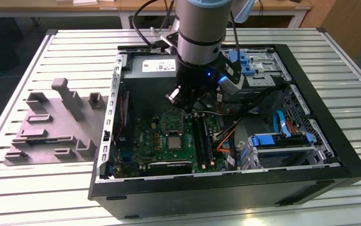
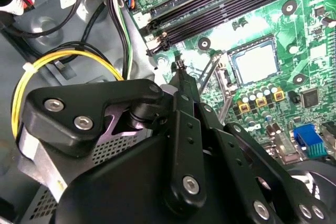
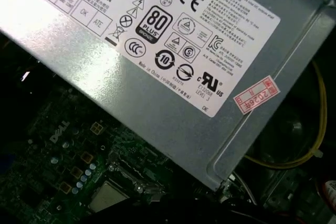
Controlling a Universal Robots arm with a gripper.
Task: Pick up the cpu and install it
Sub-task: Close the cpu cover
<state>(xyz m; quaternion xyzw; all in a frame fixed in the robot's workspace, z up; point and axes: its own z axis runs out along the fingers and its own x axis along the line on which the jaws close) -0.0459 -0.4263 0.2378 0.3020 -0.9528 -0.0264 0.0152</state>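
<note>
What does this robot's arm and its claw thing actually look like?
The arm is a thick round column, silver-grey with a pale blue cap at the joint and a black wrist section showing a small blue light. Black cables loop along its upper part. In the second wrist view, the gripper is matte black, built from flat, rounded link plates joined with silver screw heads.

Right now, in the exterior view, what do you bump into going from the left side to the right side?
Grey plastic fixture on the slatted table → green motherboard inside the open computer case, under the robot's gripper → orange cables → blue drive bracket.
</note>
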